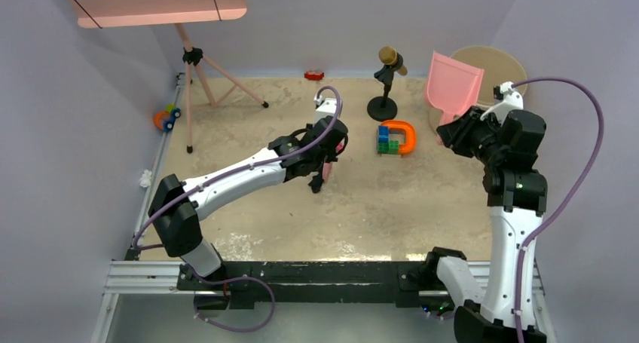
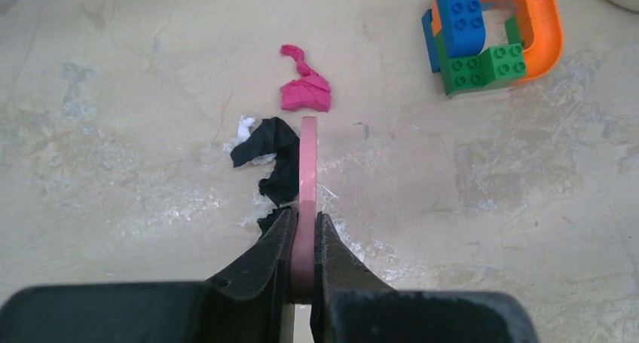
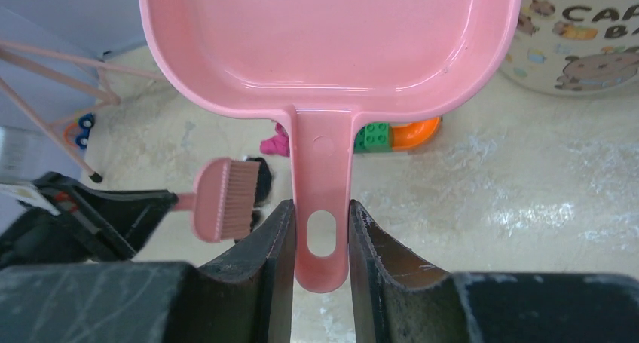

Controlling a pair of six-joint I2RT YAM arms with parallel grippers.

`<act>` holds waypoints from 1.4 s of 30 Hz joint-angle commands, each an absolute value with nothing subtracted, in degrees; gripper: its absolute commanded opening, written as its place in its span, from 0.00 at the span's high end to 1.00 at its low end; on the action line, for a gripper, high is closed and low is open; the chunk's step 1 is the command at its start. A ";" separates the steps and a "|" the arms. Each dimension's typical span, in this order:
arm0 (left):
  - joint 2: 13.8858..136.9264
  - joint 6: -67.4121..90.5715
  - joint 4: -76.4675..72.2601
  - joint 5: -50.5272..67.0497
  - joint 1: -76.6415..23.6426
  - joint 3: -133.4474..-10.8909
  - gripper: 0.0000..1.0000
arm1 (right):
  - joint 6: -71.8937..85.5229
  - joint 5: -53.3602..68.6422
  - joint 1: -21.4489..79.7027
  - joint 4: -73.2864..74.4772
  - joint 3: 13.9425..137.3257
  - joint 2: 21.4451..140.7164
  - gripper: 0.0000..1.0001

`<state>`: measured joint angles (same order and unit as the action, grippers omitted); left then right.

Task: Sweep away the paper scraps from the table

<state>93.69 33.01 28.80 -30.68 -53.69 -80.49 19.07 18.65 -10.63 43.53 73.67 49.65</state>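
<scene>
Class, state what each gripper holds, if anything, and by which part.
Left gripper: small pink plastic brush, by its thin handle. Right gripper: pink plastic dustpan, by its handle near the hanging hole.

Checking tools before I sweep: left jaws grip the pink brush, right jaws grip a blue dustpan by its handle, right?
No: the dustpan is pink, not blue, as the right wrist view shows. The rest holds: left jaws grip the pink brush, right jaws the dustpan's handle.

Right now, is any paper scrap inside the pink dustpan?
No, the dustpan is bare inside; the magenta scrap and black scrap lie on the table by the brush.
</scene>
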 commanded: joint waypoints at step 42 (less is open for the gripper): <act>83.39 58.08 28.46 -21.92 -35.36 -75.40 1.00 | 16.38 10.00 11.39 46.82 70.28 58.47 1.00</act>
